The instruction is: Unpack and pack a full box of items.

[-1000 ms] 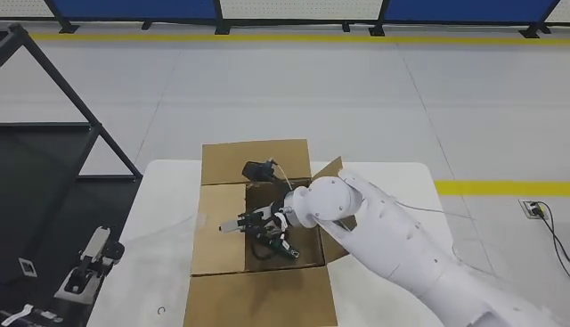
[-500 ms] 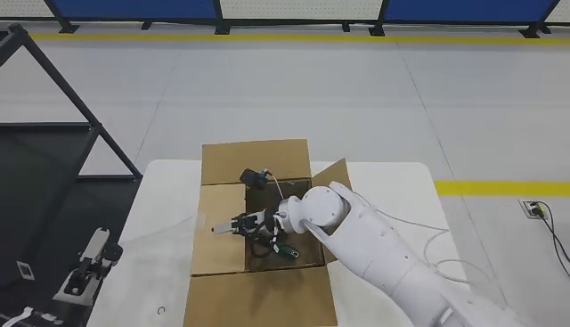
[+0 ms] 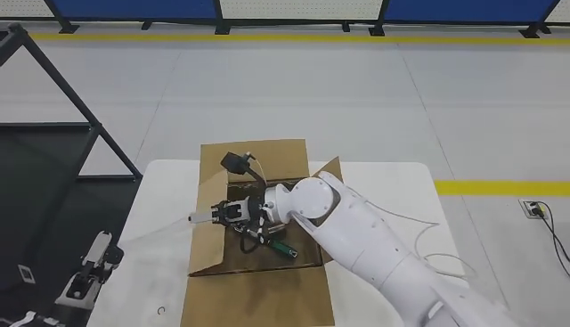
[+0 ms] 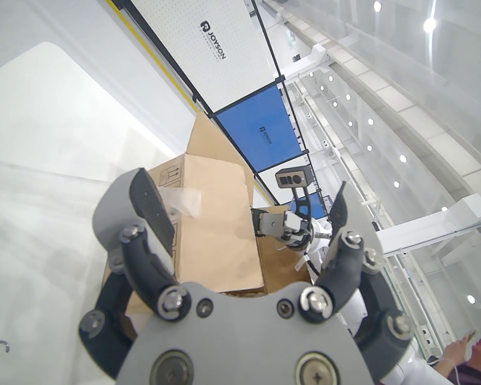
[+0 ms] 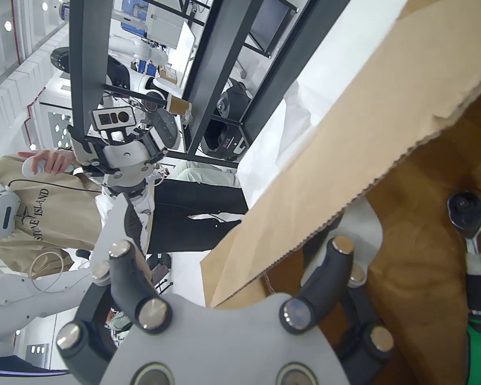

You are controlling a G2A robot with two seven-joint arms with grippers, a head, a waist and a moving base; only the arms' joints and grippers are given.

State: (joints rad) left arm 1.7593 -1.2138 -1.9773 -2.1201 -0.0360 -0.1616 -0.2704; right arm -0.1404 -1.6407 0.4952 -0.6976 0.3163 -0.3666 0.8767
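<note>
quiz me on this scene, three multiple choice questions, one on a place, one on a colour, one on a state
1. Where does the ratchet lie? A on the table B inside the cardboard box C in a gripper
2. Its handle is: A red B green C yellow
3. The left gripper has its jaws: A open, empty B shut on the ratchet C shut on a flap
Key: 1 B, cardboard surrounds it; 2 B, green grip in the right wrist view; 3 A, they stand apart, nothing held.
</note>
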